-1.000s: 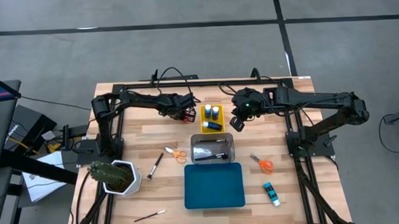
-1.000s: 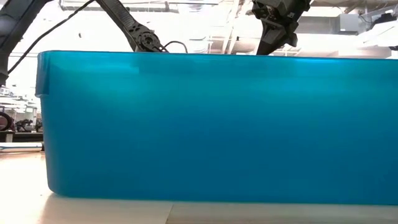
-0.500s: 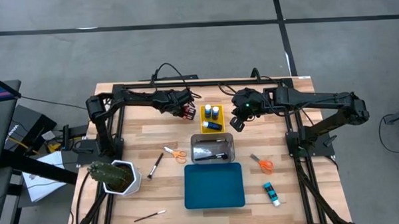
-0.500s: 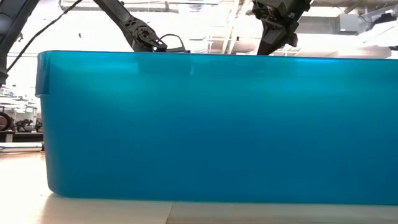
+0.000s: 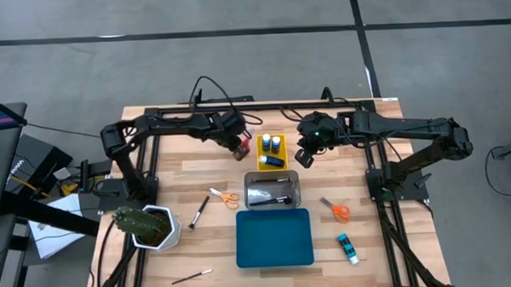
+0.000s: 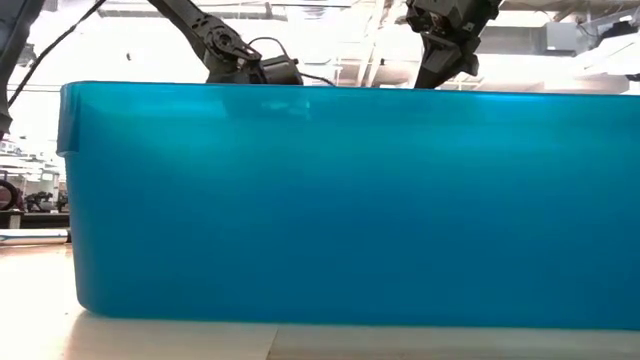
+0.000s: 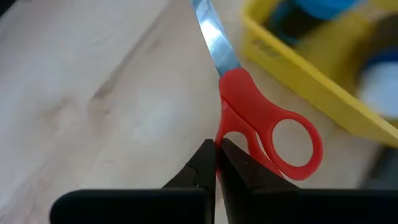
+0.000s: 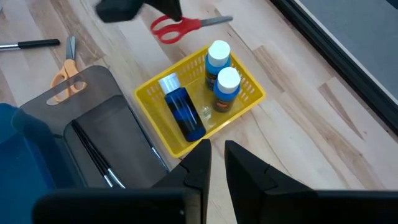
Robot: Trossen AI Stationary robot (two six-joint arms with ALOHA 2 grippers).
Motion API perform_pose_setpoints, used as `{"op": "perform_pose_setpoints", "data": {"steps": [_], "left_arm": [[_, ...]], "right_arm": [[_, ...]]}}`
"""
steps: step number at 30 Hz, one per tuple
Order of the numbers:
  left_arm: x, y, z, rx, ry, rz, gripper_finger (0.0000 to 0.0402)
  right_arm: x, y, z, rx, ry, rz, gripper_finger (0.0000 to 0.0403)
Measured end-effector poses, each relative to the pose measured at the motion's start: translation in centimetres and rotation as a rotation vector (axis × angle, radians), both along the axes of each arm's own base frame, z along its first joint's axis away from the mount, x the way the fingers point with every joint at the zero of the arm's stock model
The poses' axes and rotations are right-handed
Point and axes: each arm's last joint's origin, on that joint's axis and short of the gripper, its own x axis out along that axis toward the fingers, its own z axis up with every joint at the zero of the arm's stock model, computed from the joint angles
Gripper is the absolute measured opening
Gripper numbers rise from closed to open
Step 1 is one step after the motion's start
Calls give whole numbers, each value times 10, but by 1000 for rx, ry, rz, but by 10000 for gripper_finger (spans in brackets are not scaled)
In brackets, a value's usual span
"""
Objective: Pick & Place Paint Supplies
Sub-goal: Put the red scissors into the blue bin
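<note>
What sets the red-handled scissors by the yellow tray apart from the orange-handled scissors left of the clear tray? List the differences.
1. The red-handled scissors have bright red loops; the orange-handled scissors have paler orange ones.
2. The left gripper is shut on the red pair's handle; no gripper touches the orange pair.
3. The red pair is beside the yellow plastic tray, the orange pair beside the clear tray.
Both are small, with metal blades.

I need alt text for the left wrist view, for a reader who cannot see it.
The left gripper is shut on the handle of red scissors, whose blade points away over the wooden table. A yellow tray stands just beyond, its contents blurred.
</note>
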Motion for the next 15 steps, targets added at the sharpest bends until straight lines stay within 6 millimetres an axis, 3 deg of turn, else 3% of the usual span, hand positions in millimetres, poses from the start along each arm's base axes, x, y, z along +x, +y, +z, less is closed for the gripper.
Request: {"op": "perform_pose_setpoints", "data": {"steps": [7, 15], "left_arm": [[-5, -11, 27, -5, -102, -196, 0], [-13, -39, 70, 39, -232, -297, 0]], "right_arm": [[0, 0, 0, 0, 0, 0, 43], [-1, -7, 0, -2, -3, -27, 43]]}}
